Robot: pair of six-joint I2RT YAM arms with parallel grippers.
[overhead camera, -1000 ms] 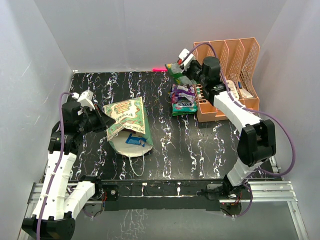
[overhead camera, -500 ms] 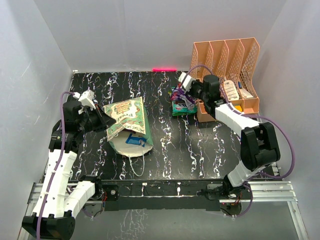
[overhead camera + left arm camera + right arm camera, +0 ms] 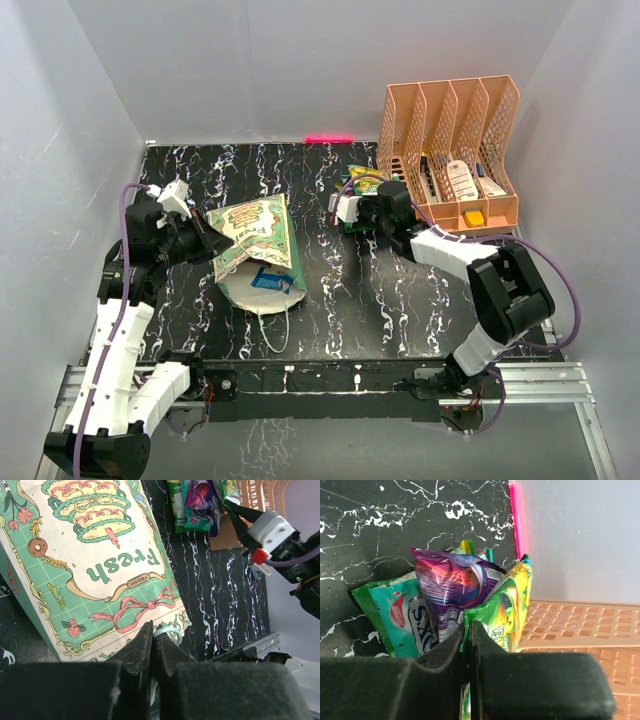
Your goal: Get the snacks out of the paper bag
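Because the left end effector is clamped on only a white string handle of the paper bag, the string could tear or slide free if that arm pulls. The bag lies on its side on the desk with its mouth toward the near edge, and it would then likely sag shut over the blue packet showing just inside the opening. Further right, the right end effector is pinched together on the edge of a green-and-yellow packet leaning on the pile of snacks already out. Glossy film held by so little may slip, and a careless release could tip it off the pile or against the peach organizer just beside it. The bag is mint green, with a creased cream panel printed with a cake and "Fresh", and its other white string handle trails toward the near edge. In the pile, a teal packet lies flat with a crumpled purple packet on it.
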